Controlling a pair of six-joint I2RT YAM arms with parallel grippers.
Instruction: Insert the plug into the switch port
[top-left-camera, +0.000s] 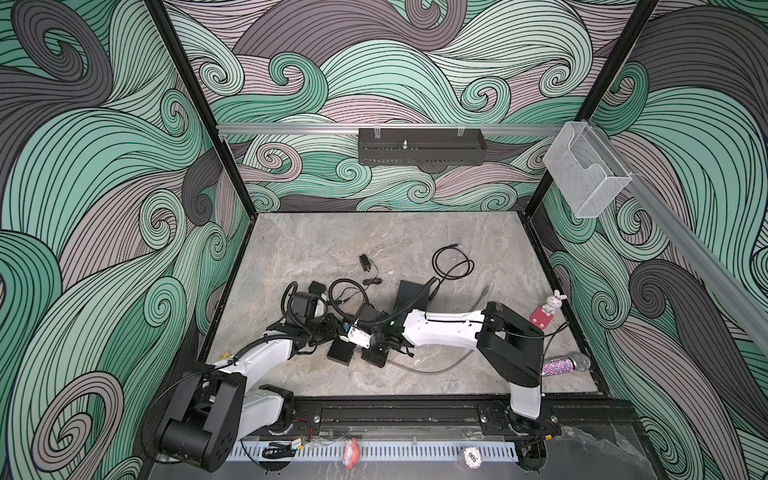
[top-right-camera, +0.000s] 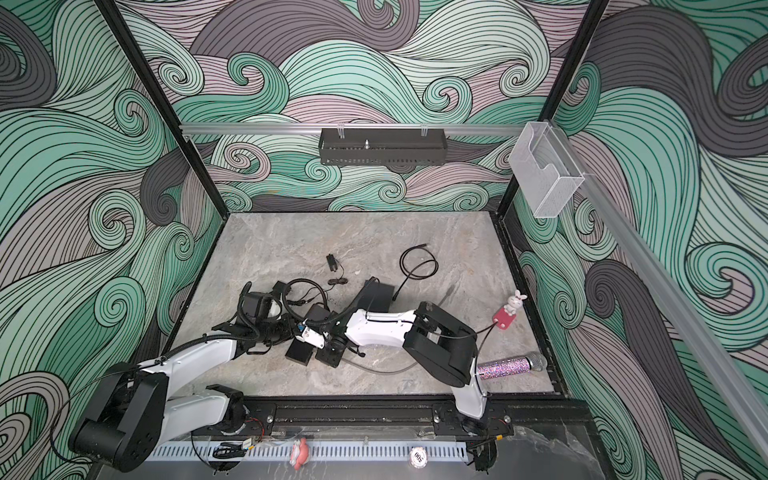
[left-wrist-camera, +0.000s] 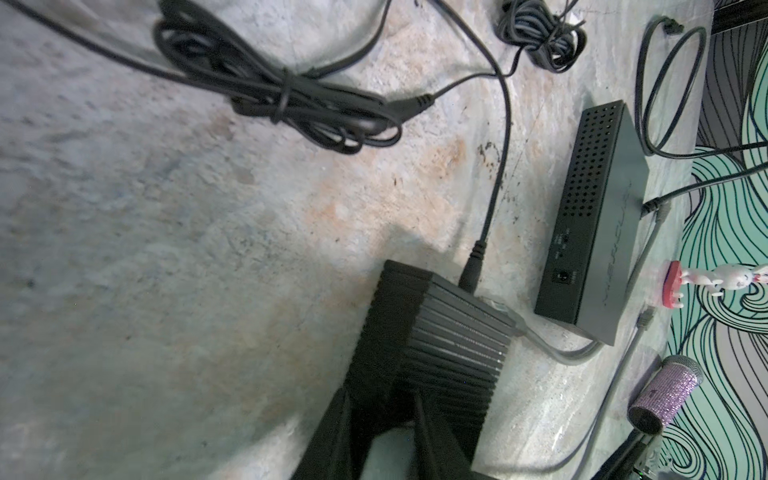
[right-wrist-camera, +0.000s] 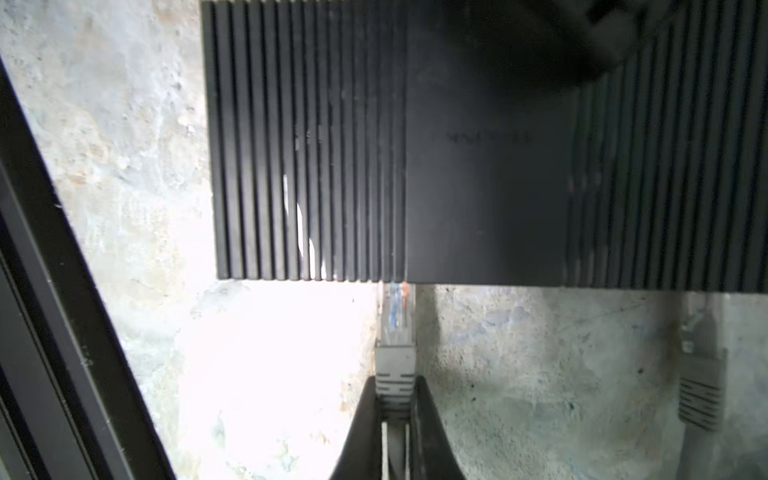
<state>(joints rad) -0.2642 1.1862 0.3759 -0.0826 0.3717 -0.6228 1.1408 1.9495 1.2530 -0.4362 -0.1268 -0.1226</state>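
- Two grippers meet over the middle of your grey stone-look tabletop (top-left-camera: 478, 237), one reaching in from each side.
- Your left gripper (left-wrist-camera: 380, 399) sits at the near end of the ribbed black switch (left-wrist-camera: 453, 345). Its fingers (left-wrist-camera: 328, 440) stand a little apart with that end between them. You cannot tell from the wrist view whether they press on it.
- You can see a black barrel power plug (left-wrist-camera: 471, 270) stuck into the switch's far end. Its cord runs off toward a tied black cable bundle (left-wrist-camera: 291, 99).
- The Ethernet plug (right-wrist-camera: 395, 328) has a clear tip and a grey boot and points square at the switch's port side. Its tip touches the switch's edge while most of the clear body is outside. The overhanging top hides whether it has entered a port.
- Your right gripper (right-wrist-camera: 395, 380) has its jaws pinching that plug by the grey boot.
- Near it, a second grey plug (right-wrist-camera: 702, 374) reaches the same edge of the switch.
- Beyond the switch and apart from it, a perforated black box (left-wrist-camera: 602, 199) lies flat.
- Further back you have a black cable loop (top-left-camera: 451, 266) on the tabletop.
- Near the right edge stands a bunny figurine (top-left-camera: 550, 307) on a pink base. A glitter microphone (top-left-camera: 565, 363) lies on its side nearer the front.
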